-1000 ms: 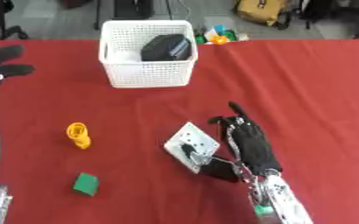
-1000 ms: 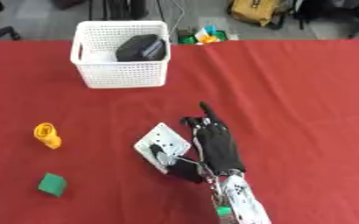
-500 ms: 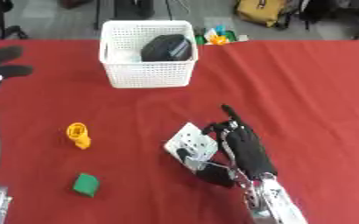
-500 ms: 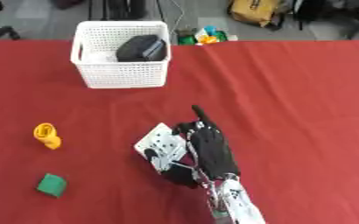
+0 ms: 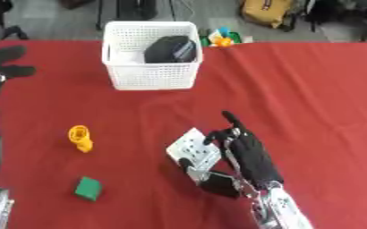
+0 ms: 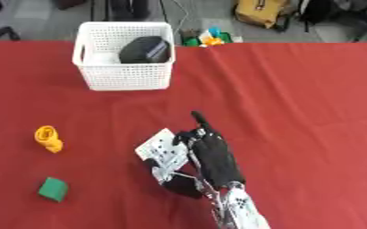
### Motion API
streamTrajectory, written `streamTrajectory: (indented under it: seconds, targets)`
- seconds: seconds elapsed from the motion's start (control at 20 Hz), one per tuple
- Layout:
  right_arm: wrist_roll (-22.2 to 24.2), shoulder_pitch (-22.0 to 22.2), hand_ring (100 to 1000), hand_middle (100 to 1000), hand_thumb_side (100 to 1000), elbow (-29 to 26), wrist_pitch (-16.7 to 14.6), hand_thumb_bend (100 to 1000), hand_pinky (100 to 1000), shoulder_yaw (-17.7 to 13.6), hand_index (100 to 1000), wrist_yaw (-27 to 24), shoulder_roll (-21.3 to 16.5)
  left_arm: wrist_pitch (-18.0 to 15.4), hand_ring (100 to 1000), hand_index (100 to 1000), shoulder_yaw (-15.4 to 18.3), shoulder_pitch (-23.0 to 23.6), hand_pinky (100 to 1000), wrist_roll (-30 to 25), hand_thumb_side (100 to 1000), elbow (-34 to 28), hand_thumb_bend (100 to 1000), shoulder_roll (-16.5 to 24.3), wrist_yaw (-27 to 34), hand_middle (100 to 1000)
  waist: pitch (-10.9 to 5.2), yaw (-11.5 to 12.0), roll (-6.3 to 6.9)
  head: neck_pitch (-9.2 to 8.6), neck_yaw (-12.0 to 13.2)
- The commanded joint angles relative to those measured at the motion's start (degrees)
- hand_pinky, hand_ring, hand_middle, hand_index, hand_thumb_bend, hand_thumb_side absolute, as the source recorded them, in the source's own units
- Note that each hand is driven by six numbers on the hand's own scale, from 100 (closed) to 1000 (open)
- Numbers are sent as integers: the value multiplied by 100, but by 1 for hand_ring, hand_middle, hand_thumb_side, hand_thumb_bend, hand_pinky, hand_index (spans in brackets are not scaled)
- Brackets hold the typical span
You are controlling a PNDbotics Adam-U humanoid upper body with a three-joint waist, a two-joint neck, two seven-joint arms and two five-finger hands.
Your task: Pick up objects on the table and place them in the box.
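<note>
The robot's right hand (image 5: pixel 245 154) lies over the near edge of a flat white card dotted with small marks (image 5: pixel 190 149), fingers curled round it with one held straight — likely gathering it for a lift from the red-clothed worktop (image 5: pixel 312 98). The white mesh plastic box (image 5: pixel 151 76) stands well apart. The left hand (image 5: pixel 5 60) waits relaxed at the left edge.
</note>
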Motion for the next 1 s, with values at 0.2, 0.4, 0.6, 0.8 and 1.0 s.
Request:
streamTrajectory:
  seconds: [0.2, 0.4, 0.6, 0.8, 1.0]
  targets:
    - [-56, -77, 994, 255, 732, -172, 57, 510, 738, -102, 660, -106, -65, 10, 802, 912, -32, -47, 697, -34, 978, -112, 164, 12, 27, 860, -140, -8, 22, -57, -5]
    - [-41, -85, 994, 255, 735, -163, 56, 508, 740, -117, 665, -130, -68, 12, 802, 912, -30, -45, 697, -41, 978, -112, 164, 7, 28, 860, -131, 0, 22, -70, -16]
    - [-63, -93, 993, 257, 738, -105, 66, 496, 745, -133, 671, -69, -56, 7, 803, 912, -33, -45, 698, -48, 979, -112, 163, 9, 28, 860, -113, 6, 27, -82, -31]
    - [-88, -106, 993, 255, 743, -51, 66, 489, 745, -134, 670, -28, -48, 4, 803, 913, -34, -44, 698, -54, 979, -112, 163, 9, 30, 861, -97, 18, 28, -90, -47]
    - [-35, -117, 992, 252, 735, 12, 46, 495, 750, -118, 670, -15, -40, -3, 803, 913, -35, -52, 698, -54, 978, -112, 163, 6, 30, 861, -78, 29, 35, -77, -51]
